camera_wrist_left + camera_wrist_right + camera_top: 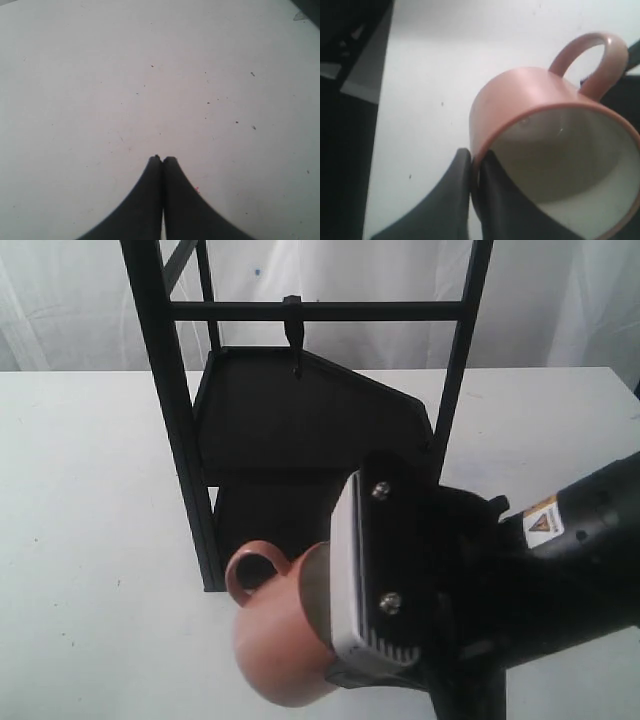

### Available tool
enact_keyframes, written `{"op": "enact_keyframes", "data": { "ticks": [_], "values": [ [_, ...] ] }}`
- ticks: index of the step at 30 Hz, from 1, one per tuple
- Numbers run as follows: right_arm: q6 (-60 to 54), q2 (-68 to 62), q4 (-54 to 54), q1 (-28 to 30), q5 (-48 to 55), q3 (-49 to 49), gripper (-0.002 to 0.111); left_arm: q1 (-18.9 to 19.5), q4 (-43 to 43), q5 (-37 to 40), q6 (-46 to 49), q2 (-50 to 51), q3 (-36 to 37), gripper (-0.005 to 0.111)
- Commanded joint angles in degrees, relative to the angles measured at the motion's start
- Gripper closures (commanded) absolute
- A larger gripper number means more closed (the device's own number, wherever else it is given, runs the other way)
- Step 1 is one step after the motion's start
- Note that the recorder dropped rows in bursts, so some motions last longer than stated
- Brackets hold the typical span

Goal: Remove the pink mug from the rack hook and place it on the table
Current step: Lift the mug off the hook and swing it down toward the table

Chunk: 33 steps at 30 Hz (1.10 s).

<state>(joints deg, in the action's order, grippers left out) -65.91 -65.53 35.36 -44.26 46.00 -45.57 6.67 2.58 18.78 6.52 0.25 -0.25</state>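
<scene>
The pink mug hangs tilted in the air in front of the rack, its loop handle toward the rack's front left post. My right gripper is shut on the mug's rim, one finger inside the cream-white bowl and one outside. The mug is well off the rack hook, which hangs bare from the top crossbar. The white table lies below the mug. My left gripper is shut on nothing, above bare speckled table.
The tall black rack stands at the middle back with two dark shelves. Its front left post is close to the mug's handle. My right arm fills the lower right of the exterior view.
</scene>
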Motion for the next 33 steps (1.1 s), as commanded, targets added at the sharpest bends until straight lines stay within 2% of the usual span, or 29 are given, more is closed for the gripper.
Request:
{"op": "enact_keyframes", "data": {
  "ticks": [1, 3, 8, 12, 16, 20, 26, 33],
  "values": [
    [17.45, -3.18, -15.36, -3.59, -0.33, -2.17, 0.108, 0.06, -0.1, 1.38, -0.29, -0.25, 0.25, 0.107],
    [21.21, -5.54, -17.96, -3.74, 1.78, -3.19, 0.108, 0.06, -0.1, 1.38, -0.29, -0.25, 0.25, 0.107],
    [21.63, -10.34, -18.53, -3.74, 6.24, -5.84, 0.108, 0.06, -0.1, 1.38, -0.29, -0.25, 0.25, 0.107],
    [21.1, -11.43, -19.61, -3.41, 4.08, -5.48, 0.108, 0.06, -0.1, 1.38, -0.29, -0.25, 0.25, 0.107],
    [21.52, -11.84, -19.37, -3.14, -3.9, -2.88, 0.108, 0.06, -0.1, 1.38, -0.29, -0.25, 0.25, 0.107],
    [29.21, -11.08, -18.91, -3.14, -4.98, -2.34, 0.108, 0.06, -0.1, 1.38, -0.29, -0.25, 0.25, 0.107],
    [35.34, -8.42, -17.21, -3.14, 2.98, -4.36, 0.108, 0.06, -0.1, 1.38, -0.29, -0.25, 0.25, 0.107],
    [44.85, -10.92, -17.44, -4.41, 16.64, -13.74, 0.108, 0.06, -0.1, 1.38, -0.29, -0.25, 0.25, 0.107]
  ]
}}
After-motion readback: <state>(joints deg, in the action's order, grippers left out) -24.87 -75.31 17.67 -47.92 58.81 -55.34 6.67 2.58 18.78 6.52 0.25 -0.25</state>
